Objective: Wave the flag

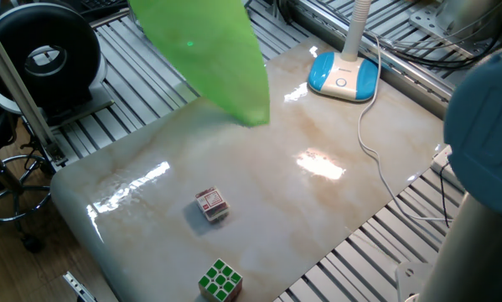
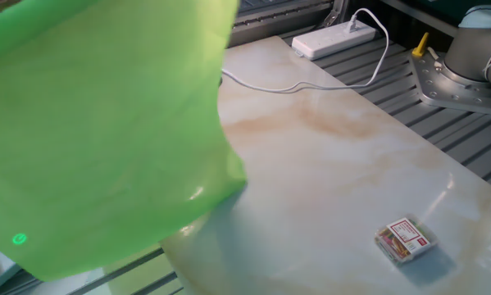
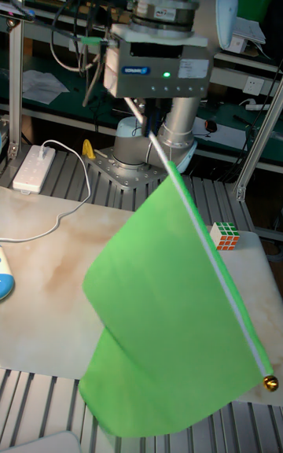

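Observation:
The flag is a lime-green cloth (image 3: 169, 319) on a long thin white stick (image 3: 208, 244) with a small gold knob at its low end. The stick slopes down to the right from under my gripper (image 3: 134, 103), which hangs above the table and is shut on the stick's top end; the fingers are mostly hidden under the gripper body. In one fixed view the flag (image 1: 209, 50) billows above the table's far side. Close to the other fixed camera, the flag (image 2: 97, 139) fills the left half of the picture.
On the marble table (image 1: 318, 210) lie a small clear box with a red-and-white label and a green-faced cube (image 1: 220, 279). A blue-and-white lamp base (image 1: 343, 75) with its cable stands at the far corner. A white power strip (image 2: 335, 38) lies beside the robot base (image 2: 475, 65).

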